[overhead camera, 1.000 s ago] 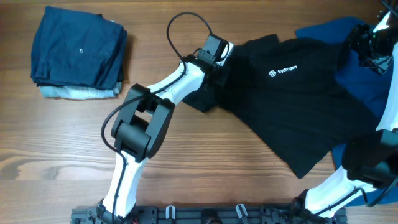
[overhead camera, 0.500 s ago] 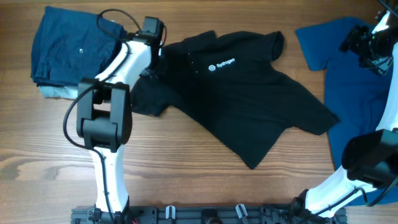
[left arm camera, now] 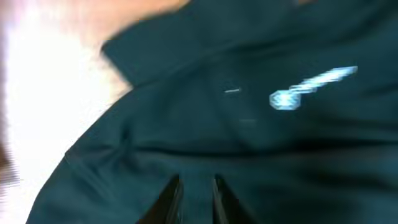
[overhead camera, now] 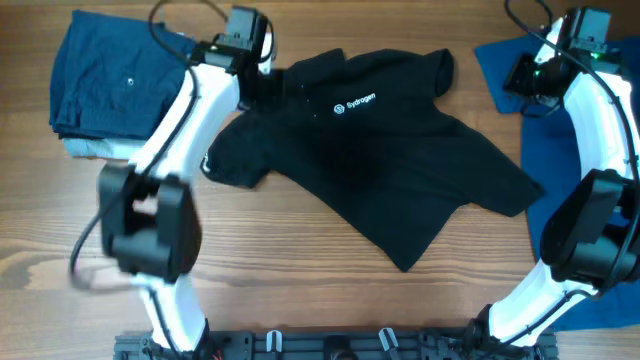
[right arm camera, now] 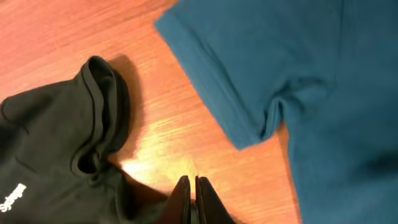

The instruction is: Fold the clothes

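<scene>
The shirt (overhead camera: 400, 150) should be smoothed flat before folding; left gripper (left arm camera: 196, 182) is barely parted, grip unclear; right gripper (right arm camera: 191, 182) is closed, empty

Overhead view: even, diffuse lighting, soft shadows; the left arm (overhead camera: 145, 225) is motion-smeared at its lower links. Left wrist view: heavily blurred throughout, the surface (left arm camera: 37, 93) blown out white at left. Right wrist view: sharp, warm cast, mild glare low centre.
</scene>
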`<action>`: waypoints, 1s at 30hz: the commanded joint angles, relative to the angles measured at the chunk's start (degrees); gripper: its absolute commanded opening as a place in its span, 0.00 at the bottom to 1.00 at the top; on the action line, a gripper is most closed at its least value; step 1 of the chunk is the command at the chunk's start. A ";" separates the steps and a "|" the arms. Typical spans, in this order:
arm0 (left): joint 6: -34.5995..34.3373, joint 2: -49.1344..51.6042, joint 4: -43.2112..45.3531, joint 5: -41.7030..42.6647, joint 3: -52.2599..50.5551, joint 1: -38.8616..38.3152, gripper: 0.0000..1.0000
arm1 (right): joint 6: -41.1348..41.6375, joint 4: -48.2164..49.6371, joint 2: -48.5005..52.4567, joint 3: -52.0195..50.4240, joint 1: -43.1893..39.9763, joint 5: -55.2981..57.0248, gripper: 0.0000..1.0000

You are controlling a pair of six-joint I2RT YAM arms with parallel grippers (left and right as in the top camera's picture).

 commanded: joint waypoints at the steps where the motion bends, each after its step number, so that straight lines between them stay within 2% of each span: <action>1: -0.50 -9.38 -1.75 1.79 0.55 -2.51 0.20 | -4.85 3.04 5.68 0.44 0.09 -0.66 0.04; 4: -0.50 -11.74 -4.48 1.33 0.55 -2.80 0.24 | -6.64 8.57 11.98 0.44 -0.35 -0.44 0.04; 6: -0.50 -11.78 -8.41 -0.87 0.52 -2.75 0.24 | -6.60 12.15 15.61 0.44 -1.36 -0.02 0.04; 11: -0.52 -11.78 -11.74 -1.60 0.52 -2.75 0.24 | -6.56 17.44 21.62 0.44 -4.50 5.81 0.04; 14: -0.50 -11.78 -12.39 -1.60 0.52 -2.75 0.24 | -6.71 22.62 22.99 0.44 -8.85 10.60 0.04; 19: -0.48 -11.78 -12.79 -1.60 0.52 -2.75 0.30 | -8.61 26.80 22.97 4.33 -15.23 8.57 0.04; 21: -0.46 -11.78 -12.20 -1.62 0.52 -2.75 0.38 | -11.23 26.23 21.66 6.73 -15.52 2.32 0.15; 22: -0.22 -11.78 -11.39 -1.60 0.52 -2.75 0.45 | -11.17 25.11 20.24 8.09 -15.32 -0.70 0.20; 23: -0.22 -11.78 -10.40 -1.57 0.52 -2.75 0.55 | -10.95 23.37 18.45 9.77 -15.08 -3.50 0.28; 24: -0.26 -11.78 -9.51 -1.53 0.52 -2.78 0.58 | -10.93 20.63 16.13 11.54 -14.73 -5.64 0.38; 25: -0.28 -11.78 -7.87 -1.53 0.52 -2.78 0.50 | -10.14 17.86 13.55 12.85 -14.36 -6.64 0.46; 26: -0.24 -11.78 -5.03 -1.36 0.52 -2.78 0.48 | -7.58 14.47 9.38 13.53 -13.88 -7.02 0.63; 28: 0.37 -11.76 1.79 -1.99 0.52 -2.73 0.44 | -3.15 8.39 0.46 13.53 -12.94 -7.45 0.74; 29: 0.37 -11.56 4.15 -2.47 0.52 -2.73 0.42 | -1.40 5.55 -2.97 13.53 -12.55 -7.69 0.75; 30: 0.37 -10.78 10.08 -3.87 0.52 -2.75 0.44 | -0.44 0.72 -7.48 13.53 -11.93 -9.07 0.82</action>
